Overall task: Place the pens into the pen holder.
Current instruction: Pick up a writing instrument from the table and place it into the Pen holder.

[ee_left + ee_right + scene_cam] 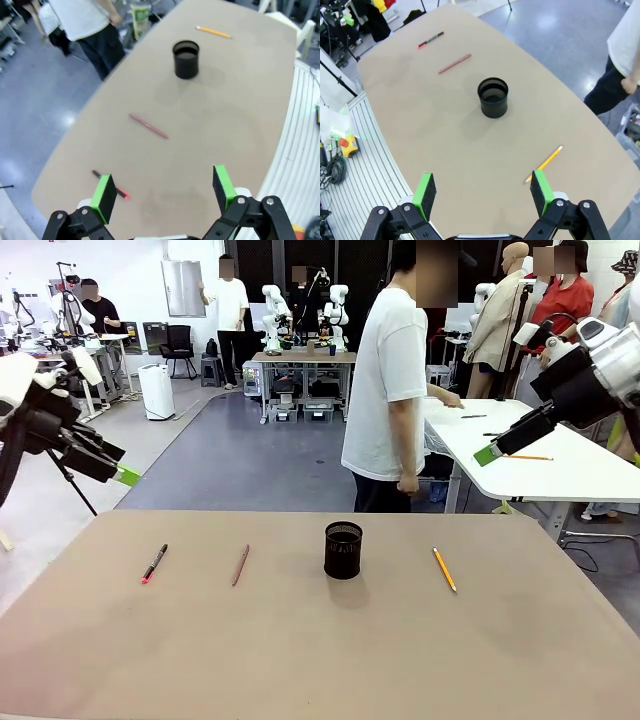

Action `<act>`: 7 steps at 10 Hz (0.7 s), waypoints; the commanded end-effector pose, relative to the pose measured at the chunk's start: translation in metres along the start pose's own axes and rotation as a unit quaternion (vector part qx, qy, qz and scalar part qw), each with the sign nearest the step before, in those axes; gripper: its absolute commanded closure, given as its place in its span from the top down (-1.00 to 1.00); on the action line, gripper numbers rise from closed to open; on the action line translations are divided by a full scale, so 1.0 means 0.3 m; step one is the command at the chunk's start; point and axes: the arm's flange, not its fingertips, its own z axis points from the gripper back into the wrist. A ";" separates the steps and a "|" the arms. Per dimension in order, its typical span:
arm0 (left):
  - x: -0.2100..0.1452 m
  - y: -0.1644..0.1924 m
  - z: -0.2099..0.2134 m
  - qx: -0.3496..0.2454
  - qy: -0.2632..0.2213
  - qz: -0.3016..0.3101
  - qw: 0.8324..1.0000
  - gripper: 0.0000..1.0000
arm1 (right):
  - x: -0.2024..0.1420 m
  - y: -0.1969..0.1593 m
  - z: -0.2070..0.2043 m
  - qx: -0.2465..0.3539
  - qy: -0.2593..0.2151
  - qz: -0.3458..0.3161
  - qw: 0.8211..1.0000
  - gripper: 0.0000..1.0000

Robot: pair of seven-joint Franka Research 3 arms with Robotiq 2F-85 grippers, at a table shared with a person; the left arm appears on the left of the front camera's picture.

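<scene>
The black mesh pen holder [343, 550] [186, 59] [493, 97] stands upright near the table's middle, toward the far side. Three pens lie flat on the table: a black marker with one pink-red end [154, 563] [110, 185] [430, 39] at the left, a reddish-brown one [240, 565] [148, 125] [454, 63] beside it, and an orange-yellow pencil [444, 569] [213, 32] [544, 163] right of the holder. My left gripper [120, 472] [165, 192] hangs open, high above the table's left edge. High at the right, my right gripper [488, 453] [484, 191] is open too. Both hold nothing.
A person in a white shirt [392, 390] stands at the far side of the table, one hand down, the other reaching out. A white table [540, 455] stands behind at the right. Bare tabletop [320, 660] lies in front of the pens.
</scene>
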 end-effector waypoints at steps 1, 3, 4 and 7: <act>0.136 0.004 -0.054 -0.028 0.078 0.045 0.996 1.00 | 0.006 -0.003 -0.002 0.007 -0.010 -0.003 1.000 1.00; 0.246 -0.013 -0.190 -0.067 0.116 0.082 0.988 1.00 | 0.006 -0.003 -0.002 0.007 -0.010 -0.003 1.000 1.00; 0.298 -0.030 -0.279 -0.036 0.147 0.125 0.980 1.00 | 0.006 -0.003 -0.002 0.007 -0.010 -0.003 1.000 1.00; 0.406 -0.057 -0.562 0.057 0.208 0.141 0.966 1.00 | 0.006 -0.003 -0.002 0.007 -0.010 -0.003 1.000 1.00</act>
